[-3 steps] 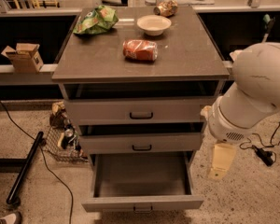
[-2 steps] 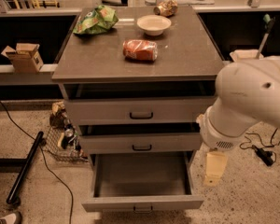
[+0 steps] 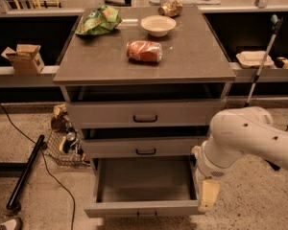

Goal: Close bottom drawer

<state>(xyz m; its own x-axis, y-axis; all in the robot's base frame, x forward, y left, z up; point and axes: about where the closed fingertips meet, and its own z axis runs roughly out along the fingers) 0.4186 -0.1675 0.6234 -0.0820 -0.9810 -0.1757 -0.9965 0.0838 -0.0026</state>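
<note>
Hand: the cream-coloured hand (image 3: 206, 199) points downward at the end of a bulky white robot arm (image 3: 245, 140). It is low at the right front corner of the open drawer. Whether it touches the drawer's side or is only just beside it cannot be told.
Hand state: I cannot tell whether it is apart or together.
Bottom drawer: the grey, flat-fronted bottom drawer (image 3: 120, 208) is the lowest of three and is pulled well out, showing its plain grey box interior. A small dark loop handle (image 3: 147, 215) sits at the centre of its front.
Middle drawer: the grey middle drawer (image 3: 110, 147) has the same kind of handle and stands out a little, just above the open one.
Top drawer: the taller-fronted grey top drawer (image 3: 105, 114) is also slightly out, with a dark gap above it.
Worktop: the flat grey-brown worktop (image 3: 201, 56) of the cabinet carries four things. A red drinks can (image 3: 144, 51) lies on its side near the middle. A pale round bowl (image 3: 158, 25) is behind it, and a crumpled green bag (image 3: 98, 20) is at the back left. A small gold crumpled can (image 3: 172, 7) is at the back edge.
Left side: a small cardboard box (image 3: 24, 57) rests on the ledge. A wire basket (image 3: 62, 147) stands on the floor against the cabinet, with a black pole (image 3: 25, 171) lying near it.
Right side: a white tray (image 3: 253, 59) sits on the ledge, and a thin stick with a green tip (image 3: 261, 61) leans in front of it.
</note>
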